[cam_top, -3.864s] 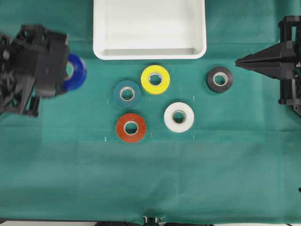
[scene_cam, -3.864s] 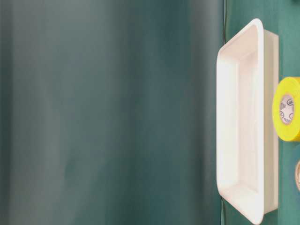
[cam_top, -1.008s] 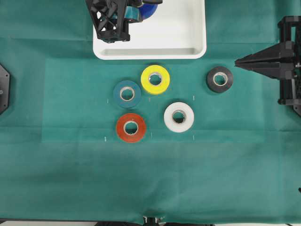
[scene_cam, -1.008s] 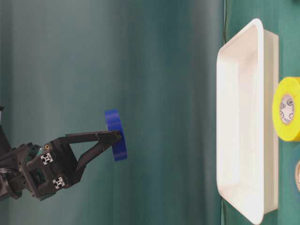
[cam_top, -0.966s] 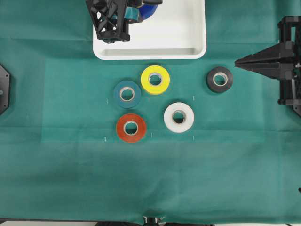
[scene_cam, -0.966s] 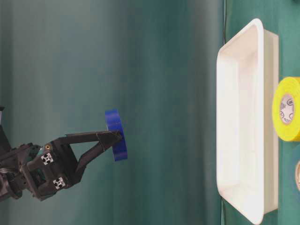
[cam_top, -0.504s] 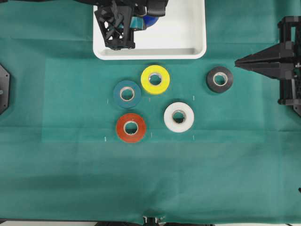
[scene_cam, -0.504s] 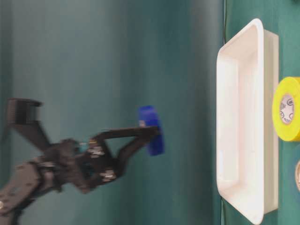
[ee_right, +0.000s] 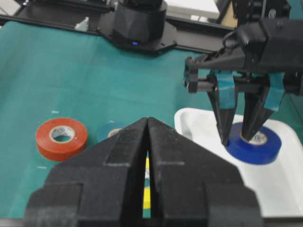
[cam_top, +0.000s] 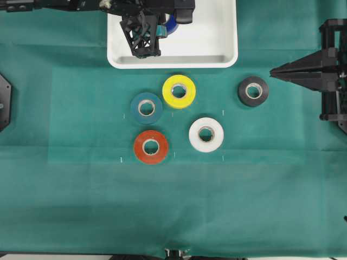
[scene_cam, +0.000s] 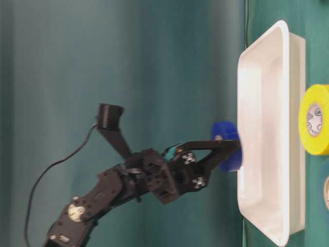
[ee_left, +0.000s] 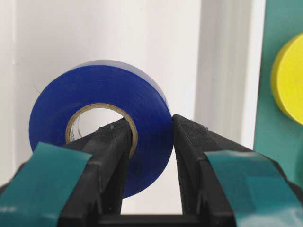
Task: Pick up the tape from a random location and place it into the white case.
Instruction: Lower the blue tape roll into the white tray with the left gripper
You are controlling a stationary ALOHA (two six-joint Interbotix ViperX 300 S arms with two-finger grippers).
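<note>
Since the earlier table-level frame, the tape (scene_cam: pixel 226 146) has been carried from mid-air to the rim of the white case (scene_cam: pixel 267 154). The left gripper (ee_left: pixel 150 137) is clamped on the glossy royal-blue ring, one matte black finger (ee_left: pixel 111 156) being passed through the pale core and the other pressed on the outer wall. In the overhead view the tape (cam_top: pixel 172 24) is seen at the upper middle of the smooth, round-cornered case (cam_top: pixel 217 38). The roll does not touch the case floor. The right gripper (ee_right: pixel 147 124) is held together over the green cloth tabletop (cam_top: pixel 271 189), well apart. Five flat rolls are left below: yellow roll (cam_top: pixel 179 91), teal roll (cam_top: pixel 146 108), red roll (cam_top: pixel 150 147), white roll (cam_top: pixel 206 134), black roll (cam_top: pixel 253 91).
</note>
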